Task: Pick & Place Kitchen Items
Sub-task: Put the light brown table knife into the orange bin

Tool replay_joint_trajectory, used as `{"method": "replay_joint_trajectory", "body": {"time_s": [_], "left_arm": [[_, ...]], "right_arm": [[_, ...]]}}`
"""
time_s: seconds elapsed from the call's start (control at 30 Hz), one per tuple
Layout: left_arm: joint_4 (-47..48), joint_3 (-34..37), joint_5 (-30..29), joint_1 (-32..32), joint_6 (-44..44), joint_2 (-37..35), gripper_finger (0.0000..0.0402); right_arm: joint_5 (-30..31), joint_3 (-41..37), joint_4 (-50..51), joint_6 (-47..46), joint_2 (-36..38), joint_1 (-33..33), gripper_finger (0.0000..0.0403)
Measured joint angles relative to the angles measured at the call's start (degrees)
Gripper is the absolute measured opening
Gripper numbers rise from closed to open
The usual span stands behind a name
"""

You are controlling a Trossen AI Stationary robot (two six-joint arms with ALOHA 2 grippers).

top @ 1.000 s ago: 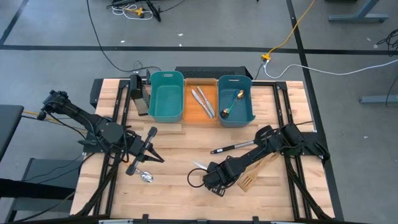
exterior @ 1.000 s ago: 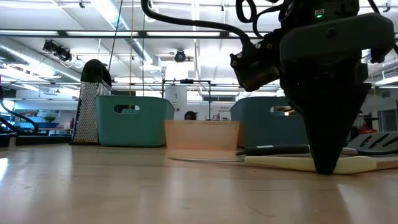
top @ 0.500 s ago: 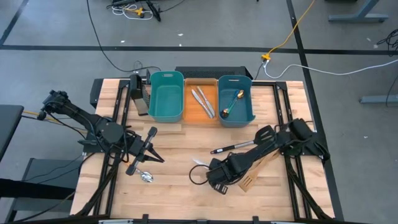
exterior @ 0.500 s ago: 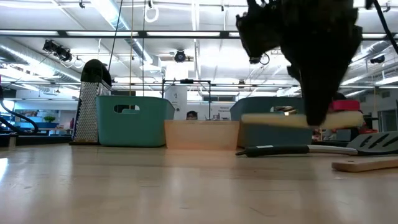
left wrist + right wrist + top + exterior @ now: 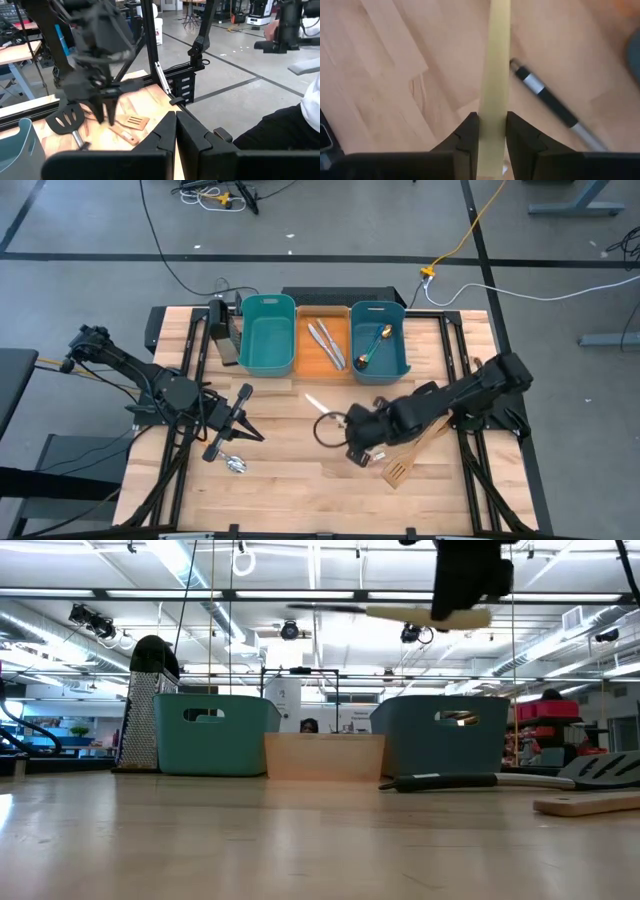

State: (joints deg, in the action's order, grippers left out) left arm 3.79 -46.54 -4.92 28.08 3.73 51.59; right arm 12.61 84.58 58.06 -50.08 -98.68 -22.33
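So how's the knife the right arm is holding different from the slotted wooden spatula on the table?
The held knife is clamped between the right gripper's fingers and lifted well clear of the table, while the slotted wooden spatula lies flat on the wood, ungripped. The held one has a plain pale handle; the other has slots cut in its blade. The spatula is light wood.

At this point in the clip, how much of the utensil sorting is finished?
Done: knives lie in the orange bin, spoons in the right teal bin. In hand: the right end effector holds a pale-handled knife aloft. Left: black slotted spatula, slotted wooden spatula, spoon by the left end effector.
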Motion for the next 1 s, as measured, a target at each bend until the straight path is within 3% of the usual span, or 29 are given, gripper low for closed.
{"method": "replay_joint_trajectory", "body": {"time_s": [0.53, 1.0], "left_arm": [[0.0, 0.0, 0.0, 0.0, 0.0, 0.0, 0.0018], [0.0, 0.0, 0.0, 0.0, 0.0, 0.0, 0.0018]], "right_arm": [[1.3, 0.1, -0.3, 8.4, 3.8, 10.9, 0.0078], [-4.5, 0.1, -6.5, 19.2, 3.8, 25.3, 0.0078]]}}
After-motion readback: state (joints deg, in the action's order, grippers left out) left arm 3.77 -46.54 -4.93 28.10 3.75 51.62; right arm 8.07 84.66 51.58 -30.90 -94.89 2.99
